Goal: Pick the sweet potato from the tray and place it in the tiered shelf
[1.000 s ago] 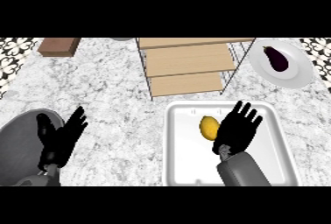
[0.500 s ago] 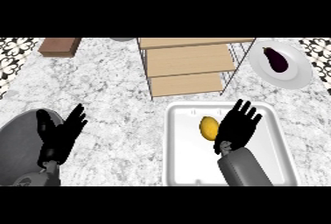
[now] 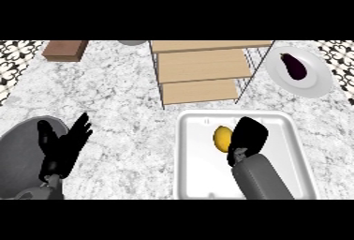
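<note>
The sweet potato (image 3: pixel 223 138) lies in the white tray (image 3: pixel 197 178), below the tiered shelf (image 3: pixel 200 70). The right hand (image 3: pixel 249 136) touches its right side; whether its fingers curl cannot be told. The left hand (image 3: pixel 63 147) rests at lower left, fingers straight.

Brown block left of tiered shelf (image 3: pixel 200 70); plate (image 3: pixel 304 77) flanks right.

Bright, even light from above; the marble counter (image 3: pixel 124 103) shows no glare, and the tiered shelf (image 3: pixel 204 70) casts only faint shadow.

Yellow sweet potato (image 3: pixel 222 138) in white tray (image 3: pixel 197 164)
</note>
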Action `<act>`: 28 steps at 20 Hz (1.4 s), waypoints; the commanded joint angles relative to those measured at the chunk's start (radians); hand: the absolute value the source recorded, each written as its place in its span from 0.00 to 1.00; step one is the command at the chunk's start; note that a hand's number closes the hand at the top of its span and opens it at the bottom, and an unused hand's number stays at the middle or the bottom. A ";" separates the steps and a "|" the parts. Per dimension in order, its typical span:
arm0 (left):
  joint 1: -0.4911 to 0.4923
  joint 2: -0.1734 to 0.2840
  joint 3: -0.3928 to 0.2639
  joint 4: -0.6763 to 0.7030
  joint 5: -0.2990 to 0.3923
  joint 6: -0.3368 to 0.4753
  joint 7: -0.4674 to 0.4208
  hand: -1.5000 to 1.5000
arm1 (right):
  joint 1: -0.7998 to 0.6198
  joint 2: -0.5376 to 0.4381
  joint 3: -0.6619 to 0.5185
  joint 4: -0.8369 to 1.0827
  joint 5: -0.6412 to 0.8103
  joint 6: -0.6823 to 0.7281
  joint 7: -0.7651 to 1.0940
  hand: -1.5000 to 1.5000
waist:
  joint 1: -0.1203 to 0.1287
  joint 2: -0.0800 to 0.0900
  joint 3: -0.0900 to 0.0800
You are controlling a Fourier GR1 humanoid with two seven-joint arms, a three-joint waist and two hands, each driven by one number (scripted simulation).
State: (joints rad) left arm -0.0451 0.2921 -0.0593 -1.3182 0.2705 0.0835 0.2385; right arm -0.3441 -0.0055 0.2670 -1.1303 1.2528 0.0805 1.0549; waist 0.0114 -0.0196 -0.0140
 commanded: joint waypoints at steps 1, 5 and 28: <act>0.014 -0.002 0.008 -0.040 -0.007 0.000 0.032 0.50 | 0.042 0.005 0.050 0.047 -0.005 -0.058 0.013 1.00 | -0.005 0.019 0.014; -0.021 -0.004 0.016 0.013 -0.016 -0.002 0.017 0.50 | 0.031 0.005 0.161 0.042 -0.106 -0.102 -0.087 1.00 | 0.004 0.023 0.015; 0.006 -0.019 0.018 -0.001 -0.028 -0.005 0.024 0.50 | -0.437 0.005 0.460 -0.828 -0.405 -0.033 0.234 1.00 | -0.012 0.011 0.013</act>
State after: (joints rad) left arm -0.0536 0.2740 -0.0437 -1.3132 0.2434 0.0832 0.2619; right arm -0.6832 -0.0073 0.7651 -1.8509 0.8168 -0.0278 1.0795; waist 0.0051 -0.0080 -0.0011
